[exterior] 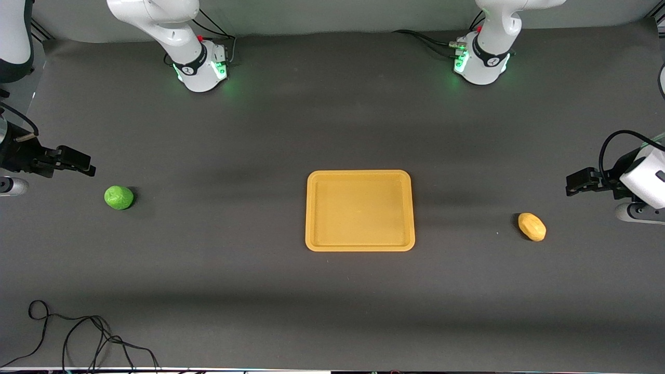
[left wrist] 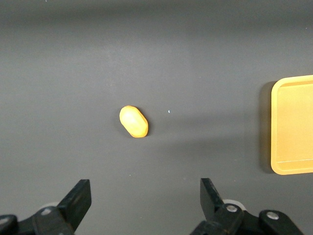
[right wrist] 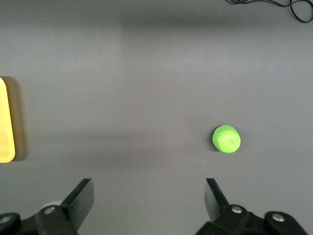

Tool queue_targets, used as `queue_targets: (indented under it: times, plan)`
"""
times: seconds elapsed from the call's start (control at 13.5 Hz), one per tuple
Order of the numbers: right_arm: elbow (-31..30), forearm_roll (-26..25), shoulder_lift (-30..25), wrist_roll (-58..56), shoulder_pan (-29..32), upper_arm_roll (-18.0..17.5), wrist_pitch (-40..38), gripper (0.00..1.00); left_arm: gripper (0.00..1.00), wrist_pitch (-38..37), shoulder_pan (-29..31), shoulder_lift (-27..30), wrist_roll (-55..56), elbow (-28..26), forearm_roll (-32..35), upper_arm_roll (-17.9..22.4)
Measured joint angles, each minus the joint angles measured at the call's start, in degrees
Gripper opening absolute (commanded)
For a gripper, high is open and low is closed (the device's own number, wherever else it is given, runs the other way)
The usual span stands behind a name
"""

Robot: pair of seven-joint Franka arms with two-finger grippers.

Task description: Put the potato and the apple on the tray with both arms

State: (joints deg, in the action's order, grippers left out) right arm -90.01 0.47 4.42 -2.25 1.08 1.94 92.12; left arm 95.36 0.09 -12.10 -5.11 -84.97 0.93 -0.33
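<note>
Tray [exterior: 360, 244] mid-table, bare. Apple [exterior: 119, 197] toward the right arm's end, potato [exterior: 532, 227] toward the left arm's. Wrist views alone show jaws wide: left gripper [left wrist: 145, 203], right gripper [right wrist: 149, 200], both raised, empty. Tray cut off there.

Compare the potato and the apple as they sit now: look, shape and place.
The potato is yellow-tan and oval; the apple is bright green and round. The potato lies toward the left arm's end of the table, the apple toward the right arm's end. Both rest on the dark table, outside the tray, ungripped.
</note>
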Motion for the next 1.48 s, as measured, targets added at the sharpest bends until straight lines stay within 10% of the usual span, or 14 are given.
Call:
queue_targets:
  times: [1.48]
  plan:
    - [-5.3, 0.0, 3.0, 0.0, -0.8, -0.1, 7.5, 1.00, 0.99, 0.0, -0.1, -0.1, 0.2, -0.1, 0.0, 0.0]
